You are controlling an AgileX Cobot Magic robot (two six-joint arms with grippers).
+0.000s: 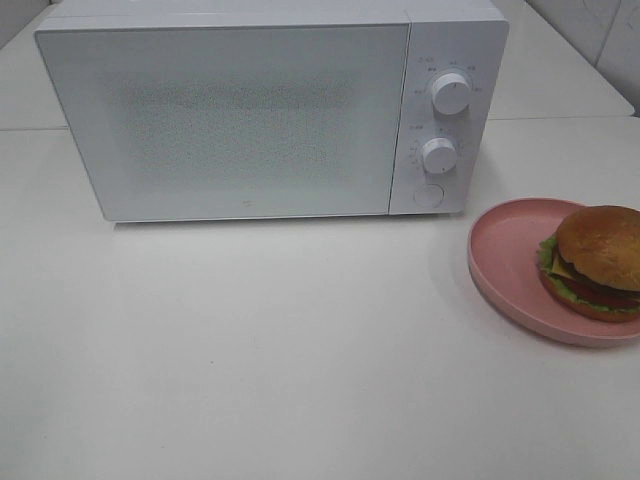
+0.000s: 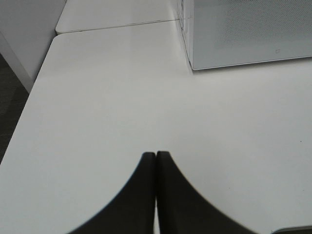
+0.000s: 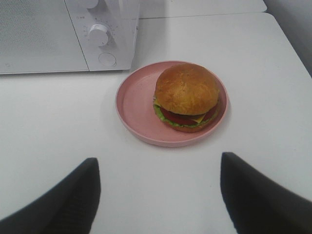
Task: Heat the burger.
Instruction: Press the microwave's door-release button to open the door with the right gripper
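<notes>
The right claw (image 3: 156, 195) hangs with its fingers (image 3: 63, 195) spread wide and nothing between them, over bare table (image 3: 48, 122) just short of the plate (image 3: 127, 105). The burger (image 3: 186, 95) sits bun-up on that plate, on the half away from the microwave (image 3: 44, 34). The plate lies beside the microwave's control end. The left claw (image 2: 156, 156) is pressed together and empty, above the table off the microwave's other front corner.

The door (image 1: 220, 120) is shut, so opening it looks like the first job, probably by the round button (image 1: 428, 195) under the two knobs (image 1: 451, 93). The right claw is the nearer one; a narrowed tip should press the button squarely without nudging the knobs. For the carry, pinching the plate's near rim seems safer than squeezing the bun. The plate should be held level, since the off-centre burger could slide.
</notes>
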